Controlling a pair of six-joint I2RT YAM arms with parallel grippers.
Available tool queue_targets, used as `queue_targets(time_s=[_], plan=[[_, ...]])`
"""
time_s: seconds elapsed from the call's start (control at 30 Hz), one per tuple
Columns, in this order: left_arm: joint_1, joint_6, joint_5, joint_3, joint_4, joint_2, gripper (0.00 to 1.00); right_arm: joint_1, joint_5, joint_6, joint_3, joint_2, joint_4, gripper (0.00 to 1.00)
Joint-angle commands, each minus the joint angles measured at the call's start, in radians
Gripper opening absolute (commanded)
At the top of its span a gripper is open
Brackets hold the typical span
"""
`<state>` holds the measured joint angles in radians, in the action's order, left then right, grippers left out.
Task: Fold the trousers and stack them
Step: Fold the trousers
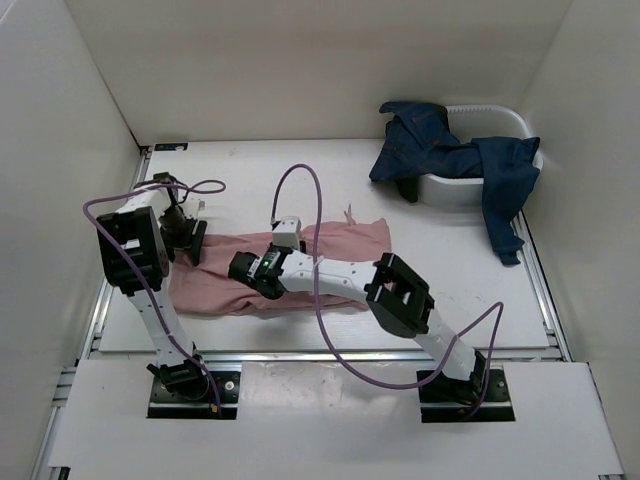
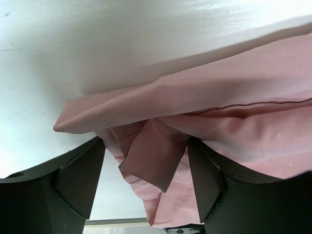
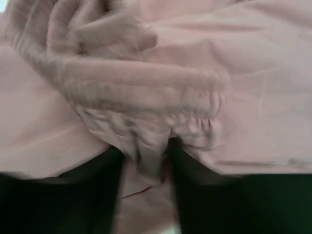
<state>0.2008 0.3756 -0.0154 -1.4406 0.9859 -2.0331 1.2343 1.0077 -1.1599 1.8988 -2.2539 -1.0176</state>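
The dusty-pink trousers (image 1: 345, 240) lie crumpled in a long strip across the middle of the table. My left gripper (image 1: 194, 243) is at their left end. In the left wrist view (image 2: 146, 180) its fingers stand wide apart, with a folded edge of the pink cloth (image 2: 234, 97) hanging loose between them. My right gripper (image 1: 250, 272) is low on the strip, left of its middle. In the blurred right wrist view (image 3: 146, 165) its fingers are close together on a bunched fold of the trousers (image 3: 243, 73).
A white tub (image 1: 505, 118) stands at the back right with dark blue denim clothes (image 1: 440, 150) draped over it and onto the table. White walls enclose the table on the left, back and right. Purple cables loop above both arms.
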Motion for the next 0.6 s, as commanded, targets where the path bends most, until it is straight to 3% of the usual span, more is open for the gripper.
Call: queue_targets(time_s=[0.0, 0.03, 0.17, 0.2, 0.33, 0.4, 0.57], plan=[[-0.009, -0.012, -0.025, -0.038, -0.038, -0.003, 0.8, 0.01, -0.015, 0.034, 0.046, -0.009, 0.071, 0.56], [-0.009, -0.012, -0.024, -0.038, -0.038, 0.007, 0.8, 0.01, -0.032, 0.061, 0.046, -0.009, 0.095, 0.69], [-0.009, -0.012, -0.004, -0.07, -0.029, 0.017, 0.81, 0.042, -0.089, 0.302, 0.034, 0.057, 0.201, 0.81], [-0.009, -0.003, 0.008, -0.07, -0.018, 0.028, 0.82, 0.066, -0.099, 0.444, 0.034, 0.12, 0.236, 0.85], [-0.009, -0.003, 0.046, -0.127, -0.009, 0.046, 0.84, 0.114, -0.242, 0.681, -0.029, 0.304, 0.407, 0.86], [-0.009, -0.003, 0.068, -0.162, -0.009, 0.056, 0.86, 0.114, -0.337, 0.701, -0.069, 0.4, 0.418, 0.84], [0.021, -0.021, 0.078, -0.234, -0.009, 0.123, 0.92, 0.075, -0.347, 0.741, -0.171, 0.6, 0.384, 0.78]])
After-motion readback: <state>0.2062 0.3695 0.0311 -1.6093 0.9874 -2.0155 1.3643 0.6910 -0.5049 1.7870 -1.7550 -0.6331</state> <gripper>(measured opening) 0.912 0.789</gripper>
